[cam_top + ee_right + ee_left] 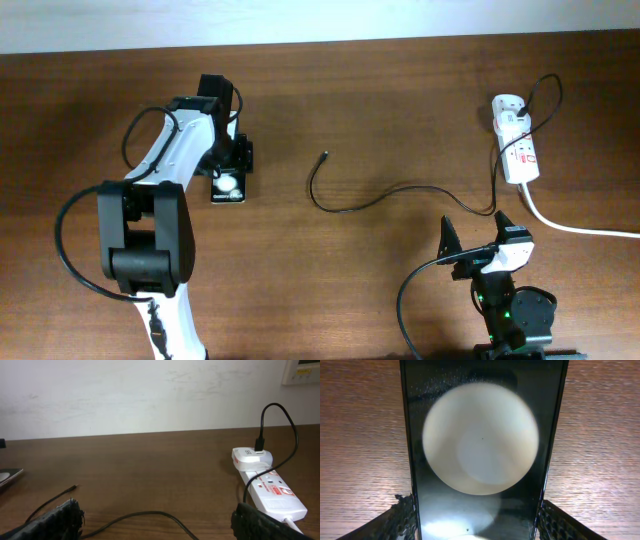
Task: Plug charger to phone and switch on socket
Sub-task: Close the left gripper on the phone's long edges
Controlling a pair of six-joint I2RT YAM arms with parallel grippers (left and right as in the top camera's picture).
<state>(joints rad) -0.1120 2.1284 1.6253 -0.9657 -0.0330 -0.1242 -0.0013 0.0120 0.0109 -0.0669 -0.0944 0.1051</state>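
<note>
1. Close under the left wrist lens, the phone (480,445) fills the view, its black face showing one large white round shape.
2. At the bottom corners, the left gripper (477,522) straddles it. The textured pads (402,517) sit against both long edges with no gap showing, pinching the phone.
3. From overhead, the phone (228,187) lies flat on the worktop (400,80), left of centre, with the left gripper (228,165) over its far end.
4. Across the middle, the charger (370,205) trails as a loose, thin black cable. Its plug tip (325,155) lies free on the wood, well apart from the phone and to its right.
5. At the far right lies the socket (518,150), white with red markings. The charger's other end loops up into the white adapter (505,105) at its far end.
6. A thick white cord (570,225) leaves the socket's near end toward the right edge.
7. Near right, the right gripper (476,232) has its fingers spread wide and holds nothing. The cable (145,515) lies on the wood just beyond it.
</note>
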